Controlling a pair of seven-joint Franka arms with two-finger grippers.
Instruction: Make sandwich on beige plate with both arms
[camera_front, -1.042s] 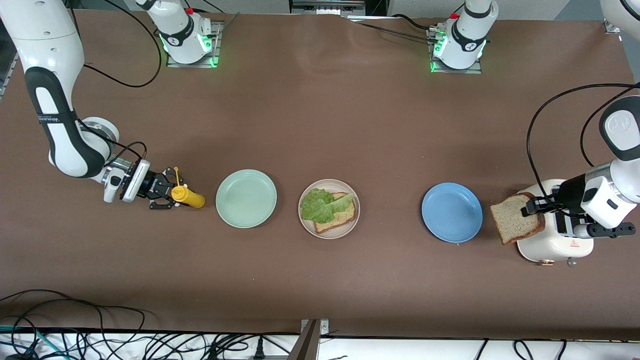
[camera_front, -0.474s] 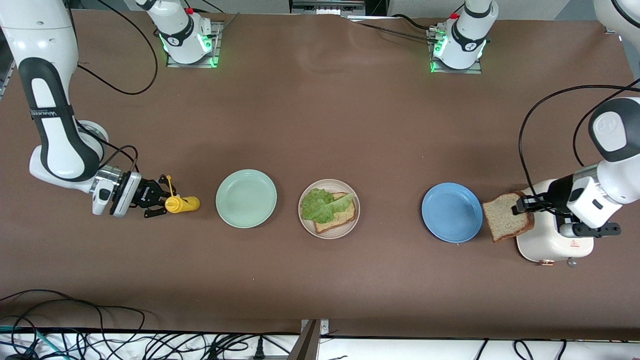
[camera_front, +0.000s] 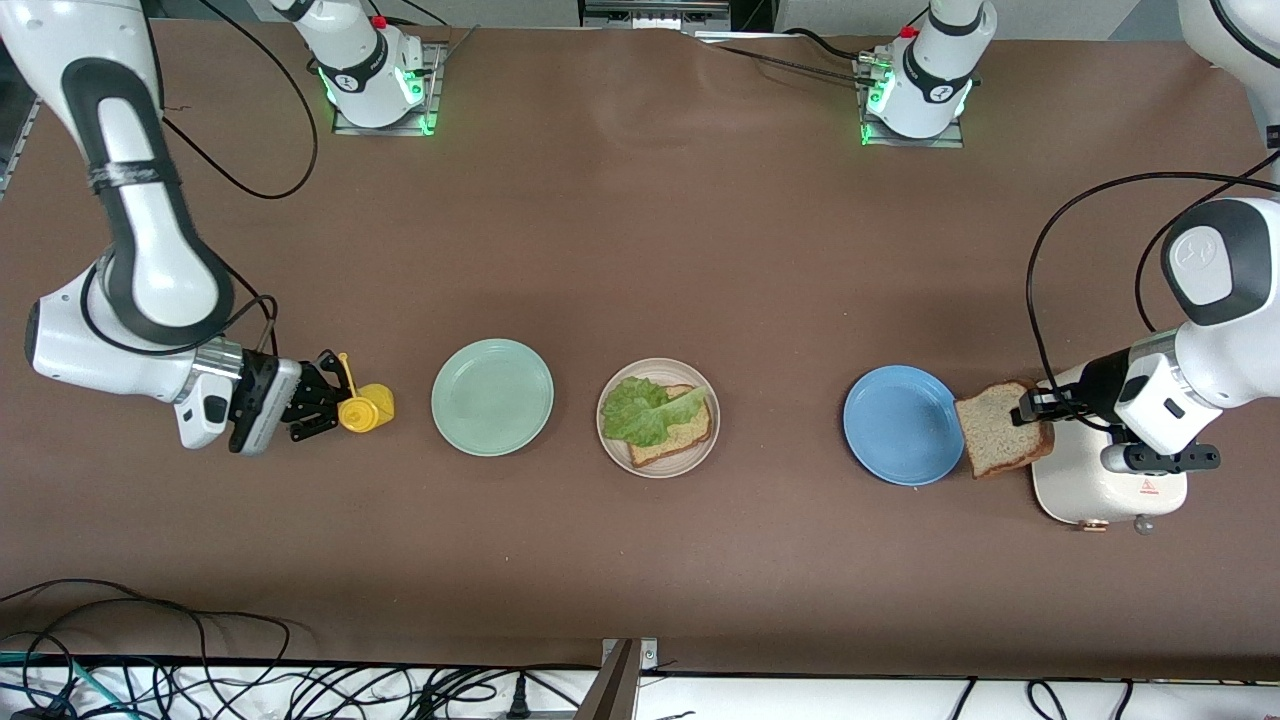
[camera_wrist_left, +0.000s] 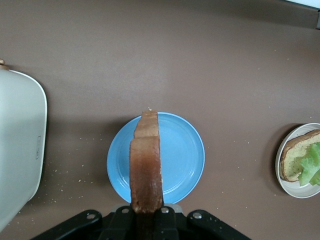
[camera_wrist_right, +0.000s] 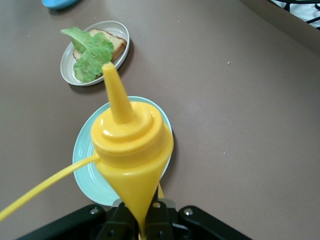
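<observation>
— Two tools, both clamped? 
— Yes: left tool (camera_front: 1026, 410) grips a brown bread slice (camera_front: 994, 441) over the round blue plate (camera_front: 900, 425)'s edge; right tool (camera_front: 322, 403) grips a yellow squeeze bottle (camera_front: 364, 409). 
— Beige plate (camera_front: 613, 448)? 
— Mid-desk, holding bread and ruffled lettuce (camera_front: 645, 410); the left wrist view crops it.

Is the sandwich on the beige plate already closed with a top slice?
No, open. Lettuce lies uncovered on one slice on the beige plate; the second bread slice is in the left gripper.
</observation>
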